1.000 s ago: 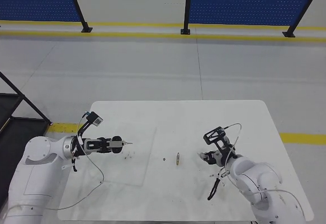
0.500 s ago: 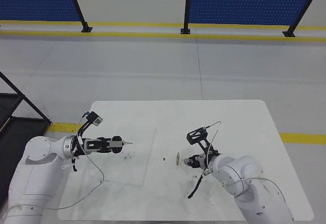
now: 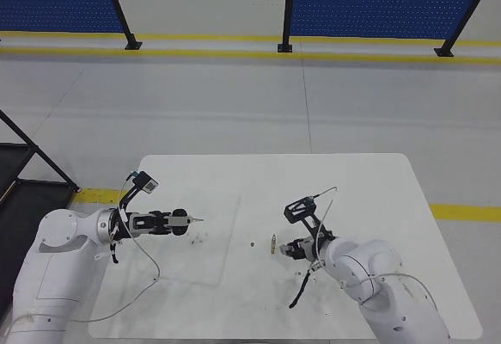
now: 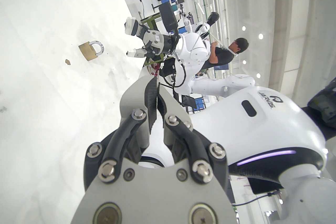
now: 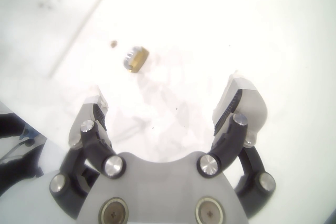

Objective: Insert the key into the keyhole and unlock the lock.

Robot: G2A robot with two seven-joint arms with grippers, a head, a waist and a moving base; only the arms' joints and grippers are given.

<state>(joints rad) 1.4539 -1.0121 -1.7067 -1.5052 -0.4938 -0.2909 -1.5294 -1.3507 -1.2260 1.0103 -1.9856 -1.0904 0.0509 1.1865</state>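
Note:
A small brass padlock (image 3: 273, 244) with a silver shackle lies near the middle of the white table (image 3: 362, 181); it also shows as padlock (image 4: 90, 50) and padlock (image 5: 136, 59). My right gripper (image 3: 286, 249) is open just to the right of it, low over the table, and the lock sits a little ahead of the open right gripper (image 5: 168, 93), not between the fingers. My left gripper (image 3: 192, 221) hovers over the table's left part, well apart from the lock. It is shut, and a thin metal tip, the key (image 3: 199, 220), sticks out toward the lock.
A small brown speck (image 3: 253, 244) lies just left of the padlock. A faint rectangular sheet (image 3: 207, 258) covers the table's left half. A black rack (image 3: 1, 189) stands off the table's left side. The table's back and right parts are bare.
My right arm has swung left across the table, bringing its open gripper from well right of the padlock to just beside it. The left arm has kept still.

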